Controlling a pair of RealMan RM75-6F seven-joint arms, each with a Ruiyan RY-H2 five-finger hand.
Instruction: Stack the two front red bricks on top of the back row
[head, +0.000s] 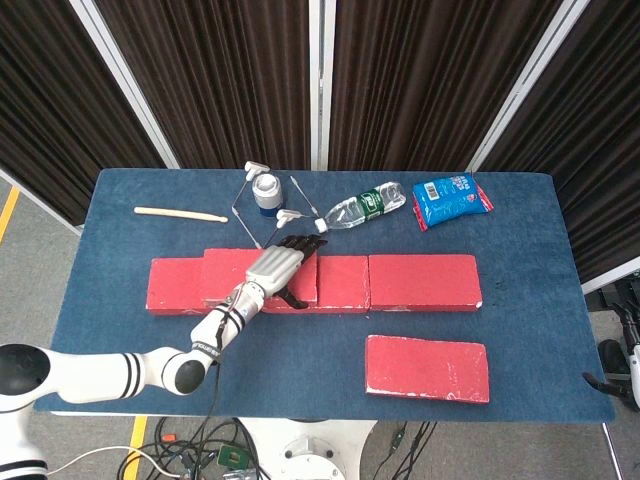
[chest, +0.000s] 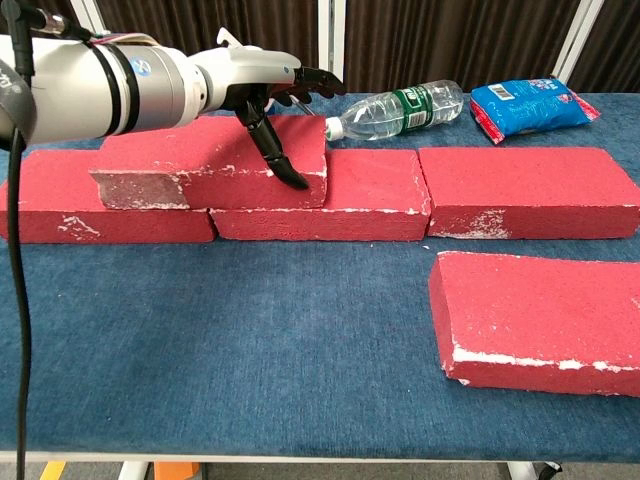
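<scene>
The left hand (chest: 262, 85) lies over the stacked red brick (chest: 215, 165), which already sits on the back row (head: 420, 281), its fingers (chest: 270, 150) draped across the top and down the front face, though I cannot tell if they truly clamp it. The remaining front brick (head: 427, 367) lies flat on the worktop (head: 300, 350) well off to the hand's right, nearer the robot, long axis running left to right, with bare cloth between. The right hand is off the table's right edge; the water bottle (head: 362, 206) and blue packet (head: 451, 199) lie behind the row, clear of the path.
</scene>
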